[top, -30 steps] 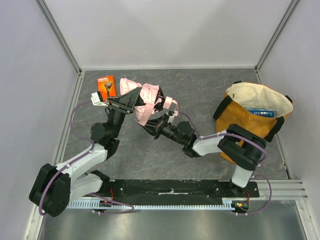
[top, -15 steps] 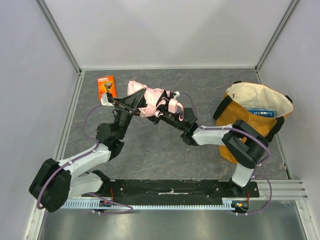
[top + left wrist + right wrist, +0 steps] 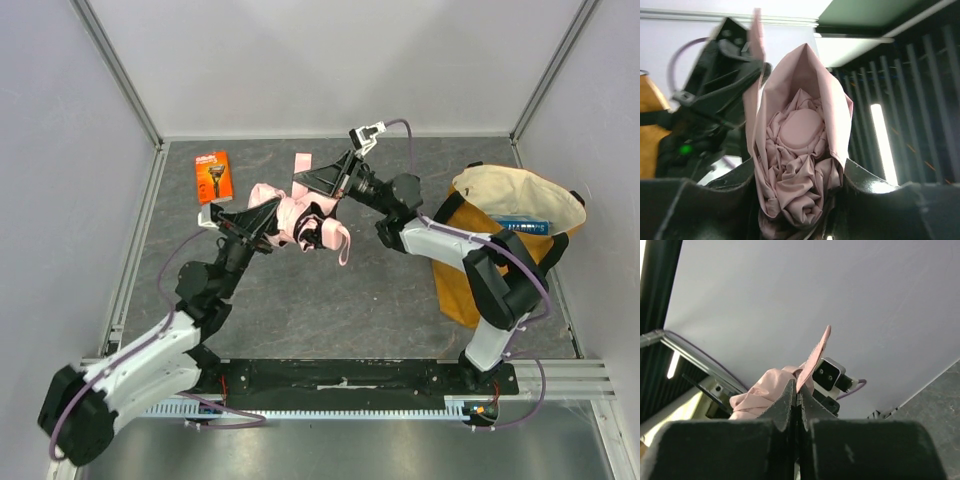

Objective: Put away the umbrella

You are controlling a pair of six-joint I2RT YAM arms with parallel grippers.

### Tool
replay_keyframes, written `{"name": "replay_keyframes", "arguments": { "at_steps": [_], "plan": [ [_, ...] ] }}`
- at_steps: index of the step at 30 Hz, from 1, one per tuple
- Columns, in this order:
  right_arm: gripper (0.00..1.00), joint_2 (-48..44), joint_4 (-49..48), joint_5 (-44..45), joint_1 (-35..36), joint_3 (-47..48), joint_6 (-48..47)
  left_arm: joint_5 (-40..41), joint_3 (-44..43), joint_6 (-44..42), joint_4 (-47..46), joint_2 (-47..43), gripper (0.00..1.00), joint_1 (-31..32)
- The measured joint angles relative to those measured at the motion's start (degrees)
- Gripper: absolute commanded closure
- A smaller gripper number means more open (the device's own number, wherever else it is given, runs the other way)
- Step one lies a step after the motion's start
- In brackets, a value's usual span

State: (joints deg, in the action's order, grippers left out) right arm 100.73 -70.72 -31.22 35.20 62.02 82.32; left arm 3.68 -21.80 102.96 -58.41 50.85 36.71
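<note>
Remote shift in a robotics lab test cell

I drive two bench-bolted arms in a closed booth: beyond the fingers (image 3: 782, 407), plain pale panels (image 3: 330, 60) rise on three sides, joined by aluminium posts (image 3: 121, 80), around a grey stone-patterned table (image 3: 330, 300). Behind the fingers, the arms' bases sit on a black plate (image 3: 340, 375) along a metal rail (image 3: 575, 378), and purple cables (image 3: 166, 275) loop off the arms.
</note>
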Motion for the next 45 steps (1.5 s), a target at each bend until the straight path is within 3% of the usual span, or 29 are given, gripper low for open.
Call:
{"name": "replay_keyframes", "arguments": {
  "at_steps": [5, 9, 11, 16, 24, 33, 41, 45],
  "plan": [
    [1.0, -2.47, 10.67, -9.01, -0.61, 5.57, -10.36, -0.9, -6.29, -3.3, 29.81, -11.54, 0.98, -0.39],
    [1.0, -6.95, 21.46, -12.37, -0.83, 7.54, -19.5, -5.44, -16.76, -7.06, 49.66, -8.0, 0.98, -1.44],
    [1.0, -9.35, 27.87, -12.74, -0.83, 7.61, -24.41, -7.23, -20.35, -8.61, 55.3, -5.16, 0.98, -1.64],
    [1.0, -14.82, 43.19, -9.38, 0.98, 6.51, -36.13, -10.43, -22.73, -10.56, 62.53, -2.45, 0.98, -2.71],
    [1.0, -22.67, 41.72, -1.11, 4.81, -6.86, -39.19, -15.87, -20.0, -11.74, 72.06, -2.21, 0.98, -5.73],
    [1.0, -23.74, 51.54, 9.86, 12.66, -7.5, -51.65, -17.16, -22.18, -12.79, 80.28, 5.11, 0.98, -7.17],
    [1.0, -23.74, 66.27, 21.94, 23.04, -7.48, -67.06, -23.85, -18.01, -14.91, 83.95, 13.75, 0.98, -8.09],
    [1.0, -23.74, 68.98, 24.35, 25.46, -7.91, -69.07, -25.29, -17.55, -16.35, 86.25, 16.02, 0.98, -8.11]
  ]
}}
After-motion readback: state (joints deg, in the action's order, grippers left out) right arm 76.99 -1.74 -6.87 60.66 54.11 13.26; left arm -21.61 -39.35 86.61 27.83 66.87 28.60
